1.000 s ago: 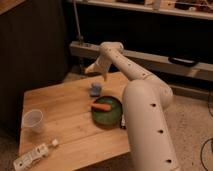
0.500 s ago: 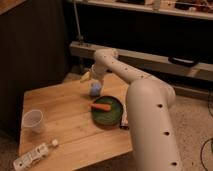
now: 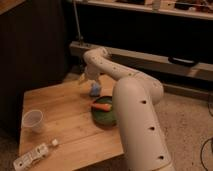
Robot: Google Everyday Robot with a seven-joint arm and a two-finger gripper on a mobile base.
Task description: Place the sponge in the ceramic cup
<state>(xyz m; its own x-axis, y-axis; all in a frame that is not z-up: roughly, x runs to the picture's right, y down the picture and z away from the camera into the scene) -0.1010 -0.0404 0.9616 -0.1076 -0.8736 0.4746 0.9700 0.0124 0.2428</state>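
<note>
The blue-grey sponge (image 3: 95, 90) lies on the wooden table (image 3: 65, 107), near its far edge and just behind the green plate. My gripper (image 3: 87, 80) hangs right above the sponge and slightly to its left, open, with nothing between its fingers. The white ceramic cup (image 3: 33, 121) stands upright near the table's left edge, well away from the gripper. My arm reaches in from the lower right and hides the table's right side.
A dark green plate (image 3: 104, 117) in front of the sponge carries an orange carrot-like piece (image 3: 102, 106). A white bottle-like object (image 3: 32, 156) lies at the table's front left corner. A dark cabinet stands to the left and a shelf behind.
The gripper has come down and a little to the left, closer to the sponge. The sponge, cup and plate have stayed in place.
</note>
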